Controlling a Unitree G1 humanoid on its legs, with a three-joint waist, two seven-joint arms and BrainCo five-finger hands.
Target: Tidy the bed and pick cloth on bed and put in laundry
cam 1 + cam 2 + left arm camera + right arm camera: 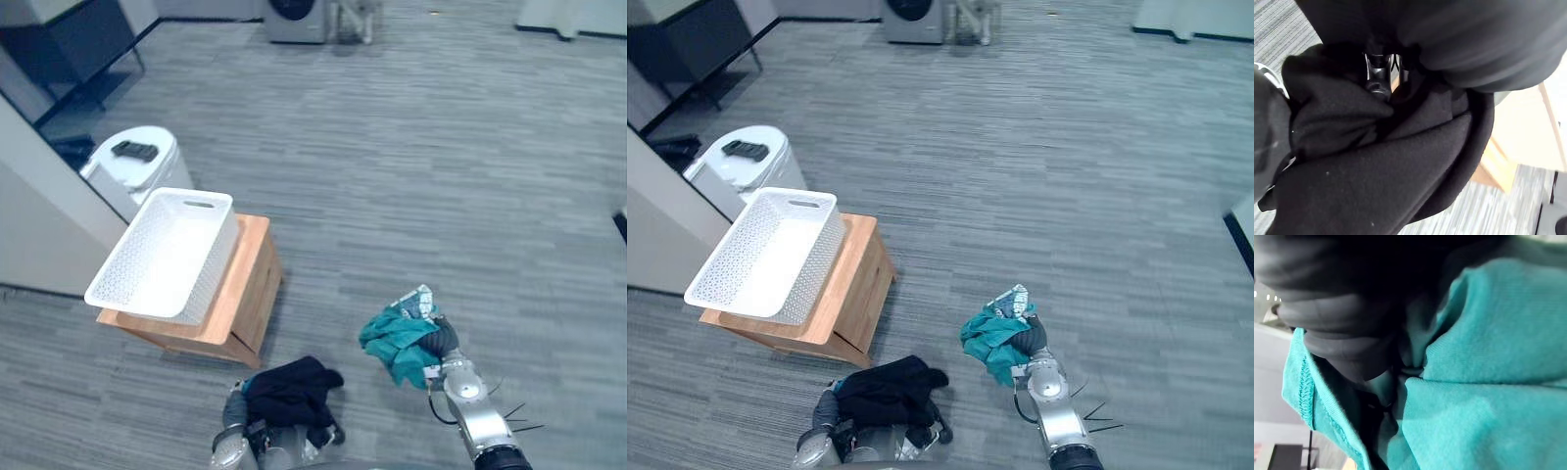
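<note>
So both cloths are up off the floor (441, 147) and bunched in the hands. My guess is that's just to carry them over to the laundry in one trip instead of two. The black cloth (292, 390) is with the left hand (1376, 81). In the left wrist view you can see a silver finger tucked right into the folds with the fabric wadded around it, so I'd call those fingers closed on it, though most of them are buried. The teal cloth (397, 343) is with the right hand (441, 338). Its fingers (419, 298) curl over the top of the bundle and the rest hangs down below the palm, so that's a proper closed grip too. The white laundry basket (208, 284) sits on the wooden worktop (257, 264), ahead and off to the robot's left. It's set skewed, hanging out past the worktop's left and far edges, and there's nothing in it yet. The black cloth is just off the worktop's near corner, and the teal one is well apart from it, out to the right. Neither is over the basket, so to me the pick-up part looks done and the drop-off hasn't happened. The left hand has the shorter reach to the basket's near rim.
</note>
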